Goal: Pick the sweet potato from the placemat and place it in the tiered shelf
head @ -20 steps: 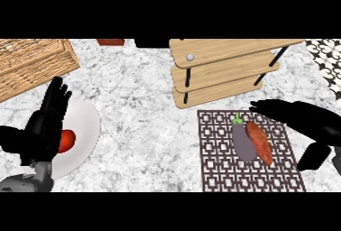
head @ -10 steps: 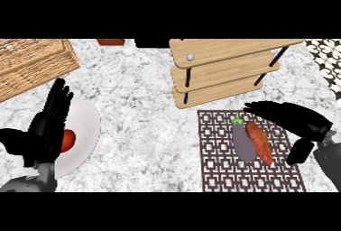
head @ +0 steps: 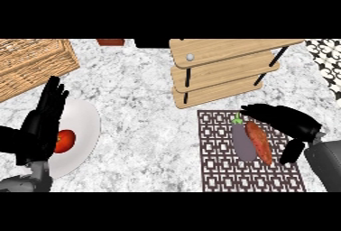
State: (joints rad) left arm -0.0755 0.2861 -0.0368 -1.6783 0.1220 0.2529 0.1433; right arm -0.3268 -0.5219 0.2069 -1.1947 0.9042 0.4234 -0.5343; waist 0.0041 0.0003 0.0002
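The sweet potato (head: pixel 259 142) lies lengthwise on the patterned placemat (head: pixel 220 169), pressed side by side against a purple eggplant (head: pixel 243 142) with a green stem, and that closeness is the main hazard. The right hand (head: pixel 285 121) hangs over the upper right of the mat with fingers spread and bent, gripping nothing, its fingertips near the top ends of both vegetables and its thumb lower on the right. If the fingers come down on the left side of the sweet potato, they would likely wedge against the eggplant, shove it across the mat, or gather it in place of the orange tuber. The sweet potato is long and tapered, so a pinch near one end could let it pivot. The wooden tiered shelf (head: pixel 223 67) stands just above the mat, and its gaps between tiers look shallow, so a steeply tilted carry might knock a shelf edge. The left hand (head: pixel 43 124) rests open, fingers up, over the white plate (head: pixel 83 135) holding a tomato (head: pixel 64 140), well apart from all this.
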